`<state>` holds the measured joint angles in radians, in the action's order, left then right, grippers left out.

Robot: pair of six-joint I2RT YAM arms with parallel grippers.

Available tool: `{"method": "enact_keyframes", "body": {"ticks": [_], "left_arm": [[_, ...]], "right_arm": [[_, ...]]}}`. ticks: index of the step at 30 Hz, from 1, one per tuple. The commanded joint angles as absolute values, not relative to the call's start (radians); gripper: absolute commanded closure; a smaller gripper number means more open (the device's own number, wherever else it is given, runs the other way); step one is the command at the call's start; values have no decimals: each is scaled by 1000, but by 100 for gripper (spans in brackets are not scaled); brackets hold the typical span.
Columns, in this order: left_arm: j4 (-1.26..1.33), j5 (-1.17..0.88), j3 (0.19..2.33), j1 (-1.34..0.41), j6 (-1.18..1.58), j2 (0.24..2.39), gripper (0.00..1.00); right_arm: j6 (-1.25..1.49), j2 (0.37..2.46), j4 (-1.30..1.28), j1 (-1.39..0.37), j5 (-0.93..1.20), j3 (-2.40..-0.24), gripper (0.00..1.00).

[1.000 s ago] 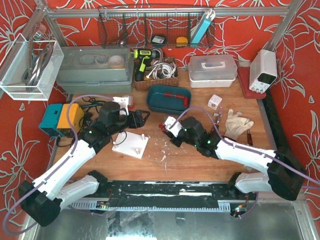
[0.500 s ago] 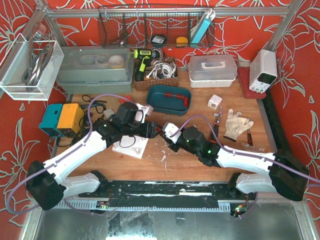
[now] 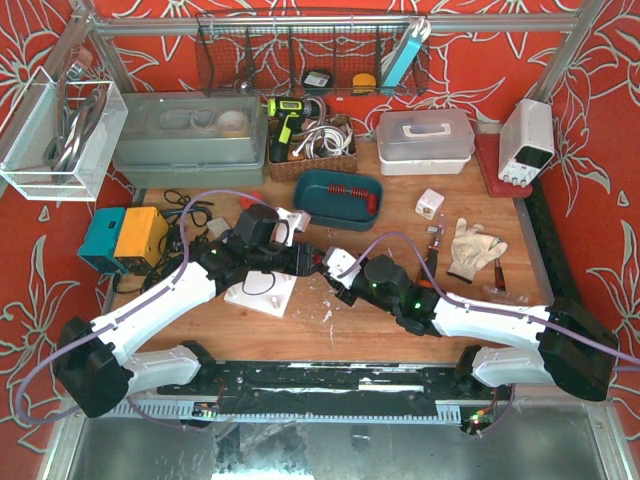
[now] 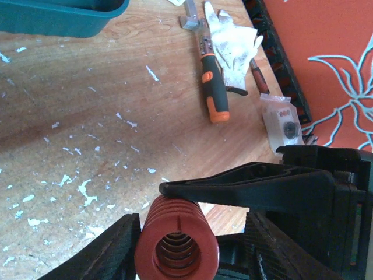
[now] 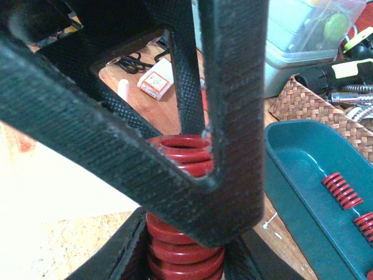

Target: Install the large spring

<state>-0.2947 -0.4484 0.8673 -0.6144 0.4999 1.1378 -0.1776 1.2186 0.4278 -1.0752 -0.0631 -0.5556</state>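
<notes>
I see the large spring [image 4: 176,242] off the table — red, thick-coiled, hollow through its middle — pinched by the right gripper, with the left gripper [image 4: 189,248] closing around it, just right of the flat white peg plate [image 3: 262,290].
</notes>
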Motion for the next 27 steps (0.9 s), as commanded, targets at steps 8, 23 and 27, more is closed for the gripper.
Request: {"method": "enact_keyframes", "body": {"ticks": [8,23,27], "left_arm": [[-306,-443,861,-618,503,1145,79],[-582,17,871,-617,591,1020,100],[-706,220,878,-617,710,910,100]], "right_arm": [[-199,1237,464,-1089,-91,-567,100],[-37,1094,293,-1088,-395,-611,1],[11,1059,170,-1082,-529,-638,1]]}}
